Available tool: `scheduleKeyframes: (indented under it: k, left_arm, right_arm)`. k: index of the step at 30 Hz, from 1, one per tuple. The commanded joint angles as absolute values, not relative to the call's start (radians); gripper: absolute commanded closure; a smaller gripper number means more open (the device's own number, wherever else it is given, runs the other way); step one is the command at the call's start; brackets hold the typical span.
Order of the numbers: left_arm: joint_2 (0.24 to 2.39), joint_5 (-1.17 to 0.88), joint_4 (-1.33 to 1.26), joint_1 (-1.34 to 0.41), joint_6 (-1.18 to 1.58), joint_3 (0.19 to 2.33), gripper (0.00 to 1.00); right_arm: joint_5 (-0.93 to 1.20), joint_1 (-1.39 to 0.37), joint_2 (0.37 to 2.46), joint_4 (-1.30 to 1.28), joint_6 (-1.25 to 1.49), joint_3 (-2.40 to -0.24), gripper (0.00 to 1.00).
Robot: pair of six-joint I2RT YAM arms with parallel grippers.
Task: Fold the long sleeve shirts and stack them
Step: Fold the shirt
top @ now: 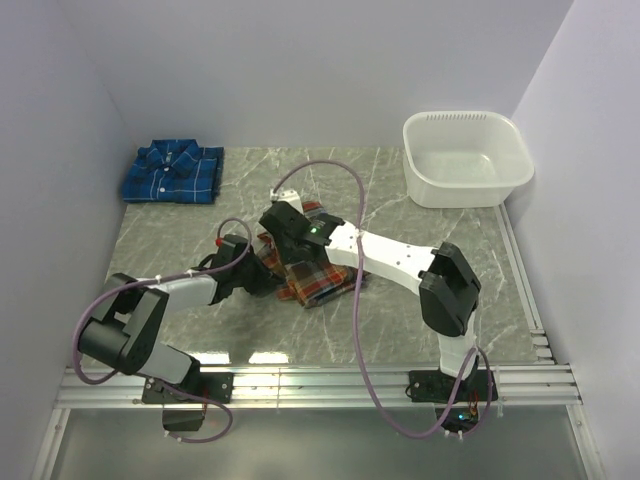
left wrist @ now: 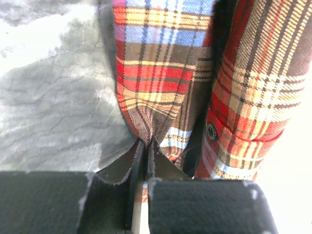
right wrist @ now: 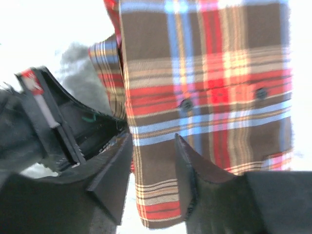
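A red-orange plaid long sleeve shirt (top: pixel 318 282) lies partly folded at the middle of the table, under both grippers. My left gripper (left wrist: pixel 146 144) is shut, pinching a fold of its cloth (left wrist: pixel 161 73) low over the table; in the top view the left gripper (top: pixel 263 274) is at the shirt's left edge. My right gripper (right wrist: pixel 153 139) hovers over the same shirt (right wrist: pixel 204 83), fingers apart, a band of plaid showing in the gap; from above the right gripper (top: pixel 281 226) is over the shirt's left half. The blue plaid shirt (top: pixel 172 172) lies folded at the back left.
A white plastic tub (top: pixel 466 158) stands at the back right. The left arm's gripper body (right wrist: pixel 48 126) shows close beside the right gripper's fingers. Grey walls enclose the marbled table (top: pixel 420 215) on three sides; a metal rail (top: pixel 320 378) runs along its near edge.
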State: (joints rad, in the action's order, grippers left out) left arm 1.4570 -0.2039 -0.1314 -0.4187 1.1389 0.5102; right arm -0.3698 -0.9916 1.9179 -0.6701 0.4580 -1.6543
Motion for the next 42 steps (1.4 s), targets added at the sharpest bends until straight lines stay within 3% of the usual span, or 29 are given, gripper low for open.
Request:
scheduleKeyframes:
  k: [1,6,9,16,19,22,27,32,42]
  left_arm:
    - [1.408,-0.169,-0.115,-0.422,1.141,0.502,0.90]
    - [1.359,-0.140,-0.071,-0.420,1.141,0.502,0.89]
    - [1.333,-0.130,-0.054,-0.417,1.146,0.502,0.82]
    - [1.230,-0.107,0.047,-0.416,1.147,0.523,0.48]
    - [1.149,-0.066,0.124,-0.416,1.123,0.564,0.34]
    - [1.097,-0.043,0.181,-0.407,1.083,0.630,0.28]
    - [1.135,-0.081,0.166,-0.374,1.017,0.758,0.28]
    - [1.343,-0.178,0.124,-0.354,0.947,0.955,0.28]
    - [1.672,-0.249,0.025,-0.331,0.934,1.123,0.34]
  right_arm:
    - [-0.275,-0.979,1.882,-0.571,0.506,-1.573,0.55]
    - [-0.175,-0.954,1.873,-0.468,0.554,-1.444,0.68]
    - [-0.098,-0.951,1.884,-0.411,0.551,-1.399,0.71]
    - [-0.092,-0.936,1.836,-0.385,0.522,-1.404,0.73]
    - [-0.084,-0.924,1.748,-0.356,0.511,-1.370,0.68]
    - [-0.060,-0.898,1.650,-0.310,0.515,-1.301,0.62]
    - [0.072,-0.789,1.498,-0.182,0.581,-1.119,0.59]
    - [0.391,-0.670,1.433,0.055,0.701,-0.919,0.56]
    - [0.601,-0.663,1.587,0.253,0.755,-0.836,0.55]
